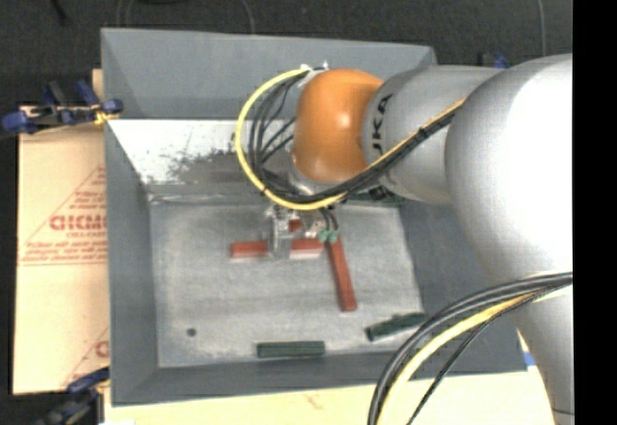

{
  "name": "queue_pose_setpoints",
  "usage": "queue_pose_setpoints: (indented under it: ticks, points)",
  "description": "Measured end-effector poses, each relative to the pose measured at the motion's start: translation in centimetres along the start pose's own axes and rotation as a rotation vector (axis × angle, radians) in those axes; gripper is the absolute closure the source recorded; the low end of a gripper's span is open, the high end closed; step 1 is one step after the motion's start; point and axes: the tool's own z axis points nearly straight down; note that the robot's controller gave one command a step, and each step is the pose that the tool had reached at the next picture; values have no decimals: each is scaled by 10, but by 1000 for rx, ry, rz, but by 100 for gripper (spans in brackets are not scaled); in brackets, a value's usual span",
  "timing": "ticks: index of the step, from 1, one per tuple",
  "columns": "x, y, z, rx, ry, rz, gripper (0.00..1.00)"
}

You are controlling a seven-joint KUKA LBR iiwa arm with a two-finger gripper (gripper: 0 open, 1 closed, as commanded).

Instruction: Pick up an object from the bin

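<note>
Pick not yet made: my gripper (282,238) is down at the floor of the grey bin (130,250), over the middle of a flat red bar (249,249) that lies crosswise near the bin's centre. The bar's ends show on either side of the gripper. The bar rests on the floor, so by my judgement the lift is all still to do. I cannot tell whether my gripper is open or closed. A second red stick (342,283) slants just beside it. Two dark bars (289,349) lie well apart, toward the near wall.
</note>
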Motion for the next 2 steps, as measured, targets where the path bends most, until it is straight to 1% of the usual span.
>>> queue_pose_setpoints:
  ticks: [1, 2]
  points:
    - [24, -8, -1, -3, -23, -53, 100]
    - [-11, -4, 3, -1, -8, -262, 0]
